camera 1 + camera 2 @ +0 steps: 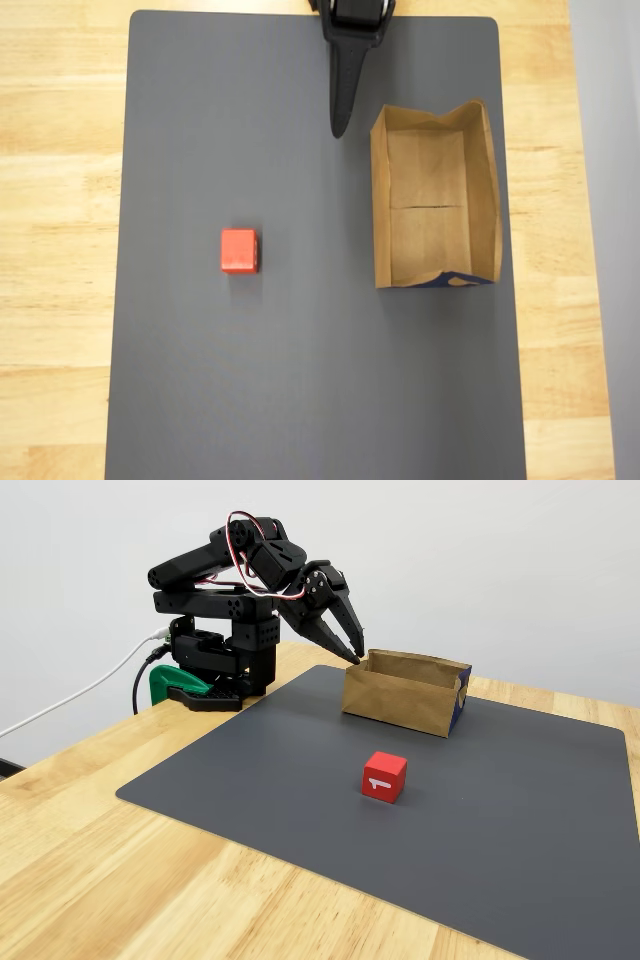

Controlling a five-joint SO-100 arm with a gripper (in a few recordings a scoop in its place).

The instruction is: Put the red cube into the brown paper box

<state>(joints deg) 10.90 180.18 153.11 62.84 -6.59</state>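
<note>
Gripper [352, 652] slightly parted, empty, poised off the mat [300, 380]; box [482, 200] at 3 o'clock, cube [239, 250] at 7.

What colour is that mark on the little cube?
White, like a "1", on the red cube; clearest in the fixed view.

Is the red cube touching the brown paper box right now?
Apart. The overhead view shows the red cube left of the brown paper box with bare grey mat between them; the fixed view shows the same gap.
</note>
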